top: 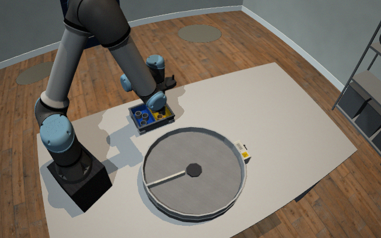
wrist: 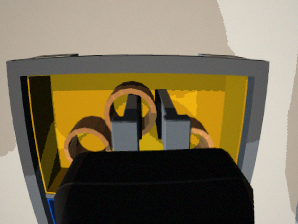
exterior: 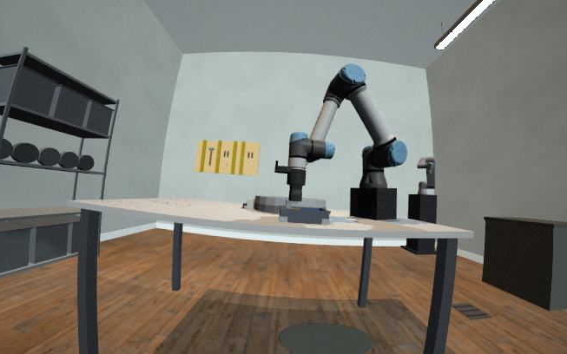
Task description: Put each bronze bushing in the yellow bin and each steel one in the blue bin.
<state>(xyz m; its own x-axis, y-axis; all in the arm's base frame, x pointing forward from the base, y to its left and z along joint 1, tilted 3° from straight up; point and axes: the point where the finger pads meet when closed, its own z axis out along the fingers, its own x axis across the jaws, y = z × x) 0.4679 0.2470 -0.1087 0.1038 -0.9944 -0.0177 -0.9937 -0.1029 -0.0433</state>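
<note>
My gripper point(wrist: 148, 104) point(exterior: 294, 199) is over the yellow bin point(wrist: 70, 105), open around the right wall of an upright bronze bushing point(wrist: 129, 90). One finger is inside its bore, the other outside. How high it hangs above the bin floor is hard to tell. A second bronze bushing point(wrist: 91, 122) stands in the bin to its left, and a third bronze bushing point(wrist: 204, 136) is to the right, partly behind the right finger. The blue bin point(top: 144, 109) beside it holds three steel bushings point(top: 138, 114) point(top: 145, 116) point(top: 143, 122). The turntable point(top: 215, 153) shows no bushings.
The two bins share a grey-walled tray point(top: 153, 126) point(wrist: 150, 65) behind the turntable. The turntable has a raised rim, a dark hub point(top: 194, 170) and a pale bar point(top: 168, 178). A small labelled box point(top: 241, 150) is at its right rim. The black arm base point(top: 94, 189) stands left.
</note>
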